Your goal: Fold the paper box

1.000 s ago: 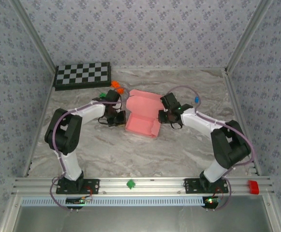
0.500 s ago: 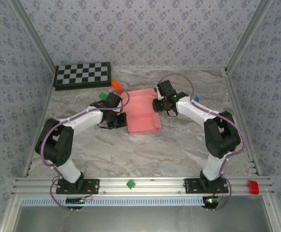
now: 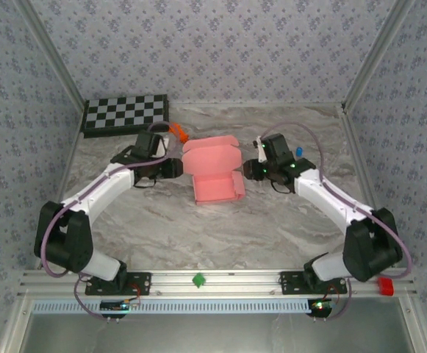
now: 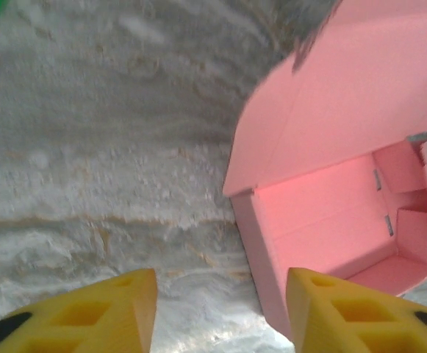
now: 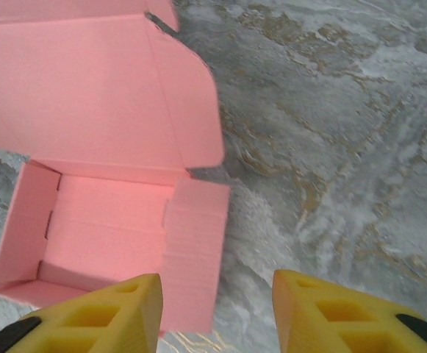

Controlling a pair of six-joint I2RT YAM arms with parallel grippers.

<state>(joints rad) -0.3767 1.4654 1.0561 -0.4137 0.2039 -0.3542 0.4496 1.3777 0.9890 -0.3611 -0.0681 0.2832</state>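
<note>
Pink box (image 3: 214, 176) in middle of worktop (image 3: 198, 232), tray formed, lid (image 3: 212, 153) raised. Left pincer (image 4: 219, 309) spread, empty; right pincer (image 5: 217, 305) likewise. Thin card: light, floppy, dents easily, probably slides. Grab lid's free edge.

High overview — wrist close-ups sharing paper box (image 3: 216, 184)

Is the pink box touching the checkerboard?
Apart. The top view shows marble table and an orange object between the pink box and the checkerboard, which lies at the far left corner.
</note>
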